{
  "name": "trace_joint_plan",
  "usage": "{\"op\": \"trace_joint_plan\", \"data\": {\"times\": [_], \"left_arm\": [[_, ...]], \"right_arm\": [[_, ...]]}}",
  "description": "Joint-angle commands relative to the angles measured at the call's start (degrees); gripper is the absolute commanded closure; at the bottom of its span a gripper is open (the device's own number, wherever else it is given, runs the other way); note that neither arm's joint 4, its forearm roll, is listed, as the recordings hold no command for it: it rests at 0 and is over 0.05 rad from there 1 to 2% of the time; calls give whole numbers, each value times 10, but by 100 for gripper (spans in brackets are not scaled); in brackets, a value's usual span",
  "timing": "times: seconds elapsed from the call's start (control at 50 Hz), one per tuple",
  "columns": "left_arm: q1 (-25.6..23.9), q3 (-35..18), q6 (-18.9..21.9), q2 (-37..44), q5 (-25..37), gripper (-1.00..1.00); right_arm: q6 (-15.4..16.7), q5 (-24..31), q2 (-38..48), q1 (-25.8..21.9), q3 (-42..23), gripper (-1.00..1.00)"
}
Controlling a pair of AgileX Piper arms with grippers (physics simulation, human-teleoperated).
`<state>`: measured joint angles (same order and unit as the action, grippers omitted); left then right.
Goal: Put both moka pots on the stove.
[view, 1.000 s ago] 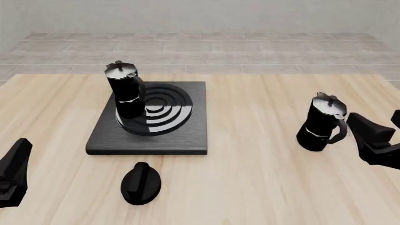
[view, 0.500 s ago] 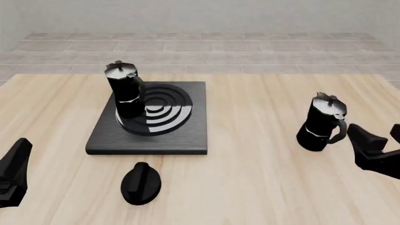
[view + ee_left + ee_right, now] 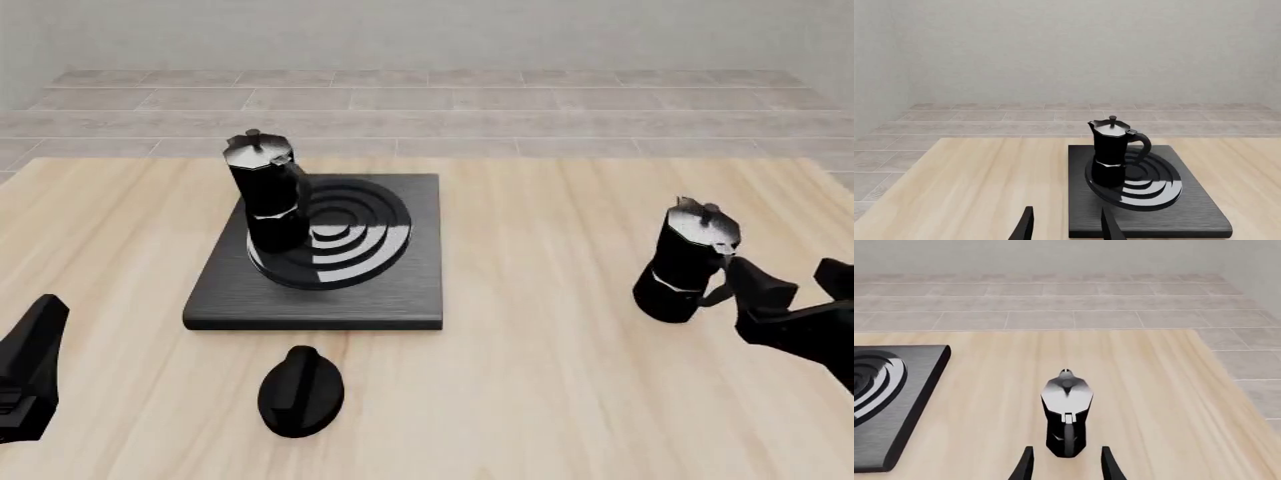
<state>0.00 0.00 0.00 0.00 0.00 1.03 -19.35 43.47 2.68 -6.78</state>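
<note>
Left gripper (image 3: 27, 365) sits low by the near left corner of the table (image 3: 561, 400), its dark fingers spread apart with nothing between them; the left wrist view shows the two fingertips (image 3: 1024, 227) separated and the stove beyond them. Further in, toward the middle of the left half, lies the stove (image 3: 400, 285), a flat black slab with raised rings, part of them shining silver. One moka pot (image 3: 267, 195) stands upright on the far left part of those rings, handle turned toward the stove's middle. Just off the stove's near edge, on the wood, rests a black oval knob (image 3: 300, 392). Well apart, near the right edge, the second moka pot (image 3: 685, 262) stands upright on the table, silvery lid on top. Right gripper (image 3: 787, 295) is just beside its handle, fingers spread, and in the right wrist view the handle faces the gap between the open fingertips (image 3: 1107, 465), not clamped.
</note>
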Motion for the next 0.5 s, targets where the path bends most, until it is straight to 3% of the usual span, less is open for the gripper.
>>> {"op": "trace_joint_plan", "data": {"times": [0.02, 0.5], "left_arm": [[0, 0, 0, 0, 0, -100], [0, 0, 0, 0, 0, -100]], "right_arm": [[2, -85, 83, 13, 8, -100], [-15, -190, 208, 32, 21, -100]]}}
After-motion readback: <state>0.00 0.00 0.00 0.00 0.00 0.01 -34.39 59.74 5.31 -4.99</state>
